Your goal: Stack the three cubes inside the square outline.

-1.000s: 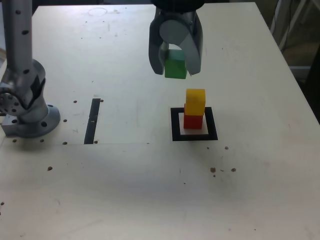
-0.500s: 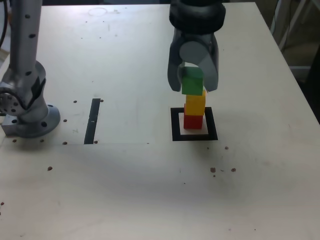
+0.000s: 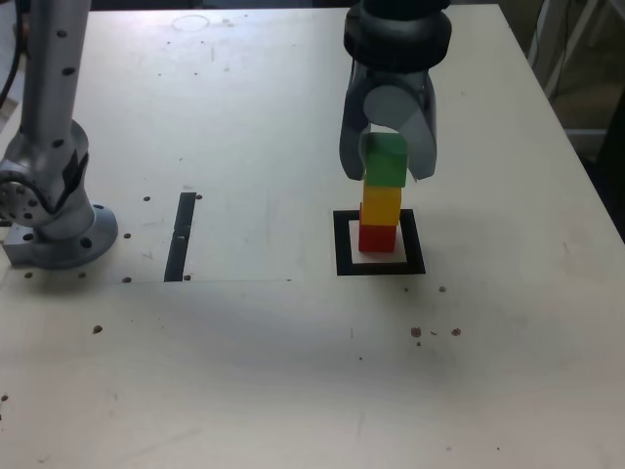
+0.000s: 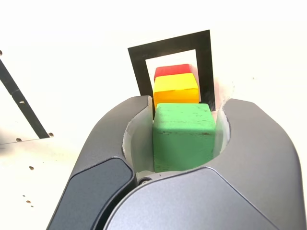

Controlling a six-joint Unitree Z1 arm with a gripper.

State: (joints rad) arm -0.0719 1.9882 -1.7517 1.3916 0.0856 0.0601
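I see the red cube [image 3: 377,237] sitting upright inside the square outline [image 3: 342,244] of thick black tape. The yellow cube [image 3: 382,204] rests squarely on it. The green cube [image 3: 386,161] is directly above the yellow one, clamped in my end effector [image 3: 388,162].

The gripper [image 3: 387,166] has moved. Before, it hung high up and off to the exterior view's left of the stack, with the green cube [image 3: 386,160] far from the other two. Now it has come across and down — the green cube sits right over the yellow cube [image 3: 382,204], touching its top or just about. There was a big gap under the green cube a second ago — now no gap shows. The arm's dark upper part [image 3: 396,34] now shows in the exterior view.
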